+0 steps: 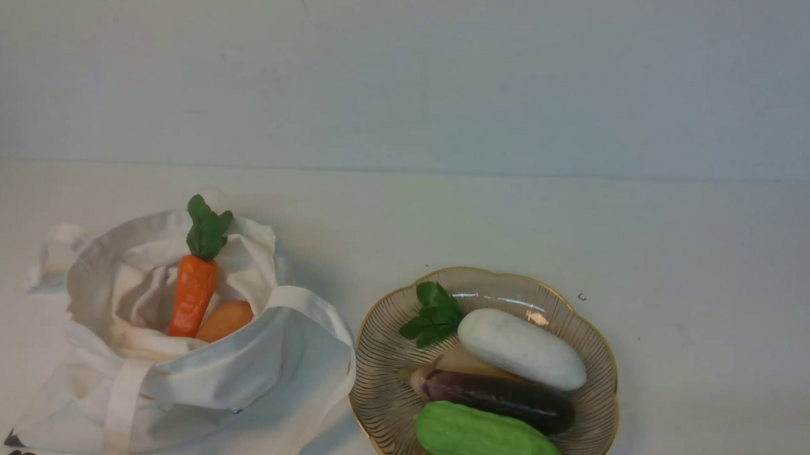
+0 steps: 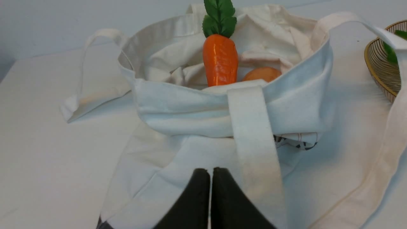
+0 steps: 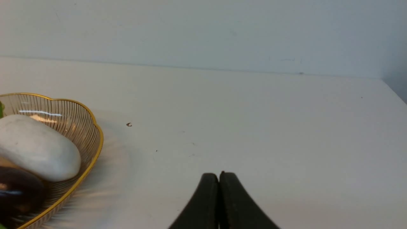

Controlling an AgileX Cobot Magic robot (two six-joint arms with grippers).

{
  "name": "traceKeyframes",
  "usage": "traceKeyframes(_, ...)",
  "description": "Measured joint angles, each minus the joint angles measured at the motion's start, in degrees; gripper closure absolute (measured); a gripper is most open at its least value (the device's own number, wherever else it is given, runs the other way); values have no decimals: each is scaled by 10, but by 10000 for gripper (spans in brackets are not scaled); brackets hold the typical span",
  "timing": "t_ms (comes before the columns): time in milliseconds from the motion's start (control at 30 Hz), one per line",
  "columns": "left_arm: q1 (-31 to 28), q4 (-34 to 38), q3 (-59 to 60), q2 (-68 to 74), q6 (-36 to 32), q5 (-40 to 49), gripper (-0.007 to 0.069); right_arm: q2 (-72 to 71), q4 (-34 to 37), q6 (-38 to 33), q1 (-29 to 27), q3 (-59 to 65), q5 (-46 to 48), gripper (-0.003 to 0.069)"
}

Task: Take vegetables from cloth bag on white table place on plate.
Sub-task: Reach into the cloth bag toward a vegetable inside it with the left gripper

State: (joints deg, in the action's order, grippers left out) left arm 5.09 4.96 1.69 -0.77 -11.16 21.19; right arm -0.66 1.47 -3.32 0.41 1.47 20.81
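A: 2 left to move in the cloth bag (image 1: 186, 382): the carrot (image 1: 192, 297) and a tan piece (image 1: 227, 319). The plate (image 1: 380, 397) holds a white radish (image 1: 521, 347), eggplant (image 1: 507, 403) and green gourd (image 1: 484, 439).
B: Left wrist view?
A: Left gripper (image 2: 210, 173) pinched shut, empty, facing the bag.
B: Right wrist view?
A: Right gripper (image 3: 219, 175) shut, empty, over the matte white table (image 3: 270, 121) beside the plate; plain pale wall (image 3: 203, 28) behind.

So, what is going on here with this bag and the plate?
No gripper holds anything now. The left gripper is shut, just in front of the off-white cloth bag; the right gripper is shut over the white table near the gold-rimmed glass plate. The orange toy carrot with green leaves and a rounded orange-tan piece are still inside the bag. The plate already holds a white oval vegetable, a dark purple eggplant and a green ridged vegetable.
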Motion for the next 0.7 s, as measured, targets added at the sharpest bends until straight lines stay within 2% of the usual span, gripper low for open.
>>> traceKeyframes(433,0,-21,0,0,6,-21,629,0,0,0,0,0,0,674)
traceKeyframes(533,0,19,0,0,41,-58,629,0,0,0,0,0,0,674)
traceKeyframes(567,0,76,0,0,79,-100,629,0,0,0,0,0,0,674)
traceKeyframes(700,0,189,0,0,150,-185,629,0,0,0,0,0,0,674)
